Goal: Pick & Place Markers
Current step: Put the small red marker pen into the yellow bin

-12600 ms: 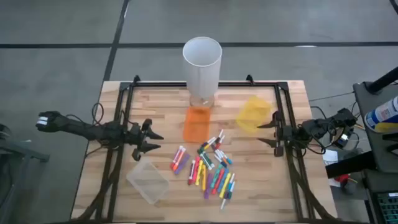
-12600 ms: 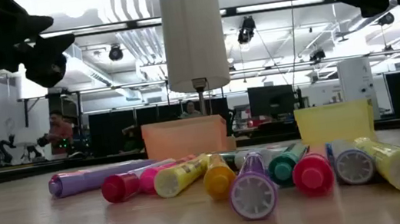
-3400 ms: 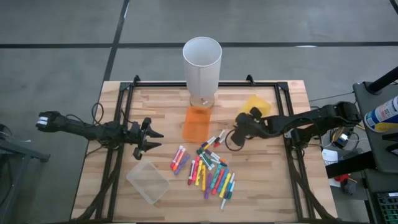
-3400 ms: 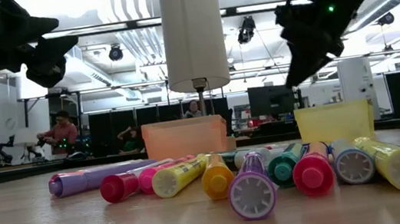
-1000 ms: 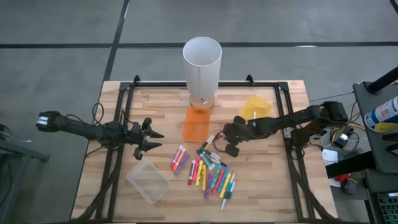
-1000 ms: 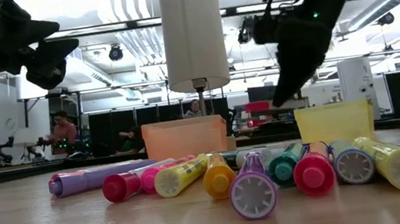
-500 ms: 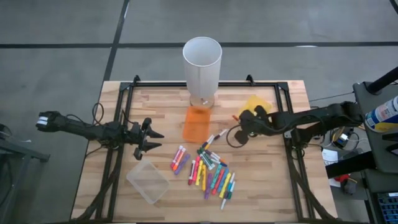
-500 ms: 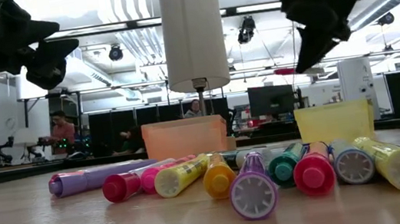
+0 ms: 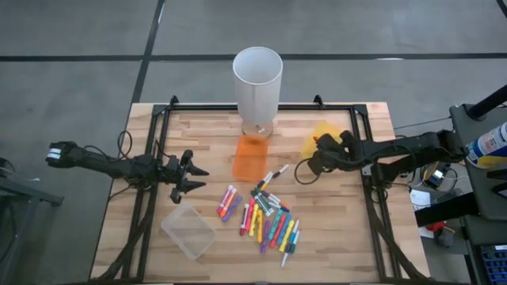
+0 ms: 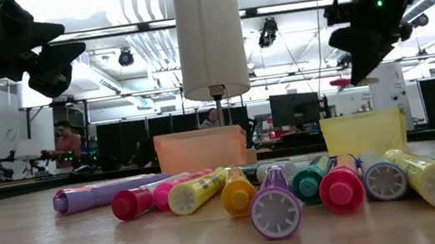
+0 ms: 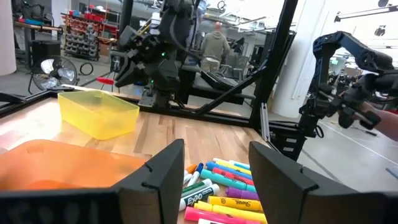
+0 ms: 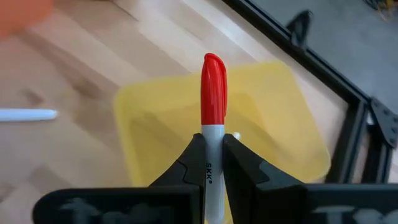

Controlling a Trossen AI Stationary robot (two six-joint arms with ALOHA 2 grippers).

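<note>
Many coloured markers lie in a heap on the wooden table's middle, and a white one lies apart at the heap's far side. My right gripper hangs at the near left corner of the yellow bin and is shut on a red-capped marker. The marker also shows in the low view and in the left wrist view. My left gripper waits open at the table's left, above the table, touching nothing. My right gripper pinches the marker's white barrel between its two fingers. The marker lies along the fingers, and its red cap sticks out past their tips. It is lifted clear and hangs above the yellow bin.
An orange bin stands behind the heap, with a tall white cylinder behind it at the far edge. A clear bin sits near the front left. A black frame runs along the table's sides.
My right gripper has carried the red-capped marker from the far side of the heap up and toward the table's right edge, to the yellow bin. It has stayed shut on the marker. The heap lies as before.
</note>
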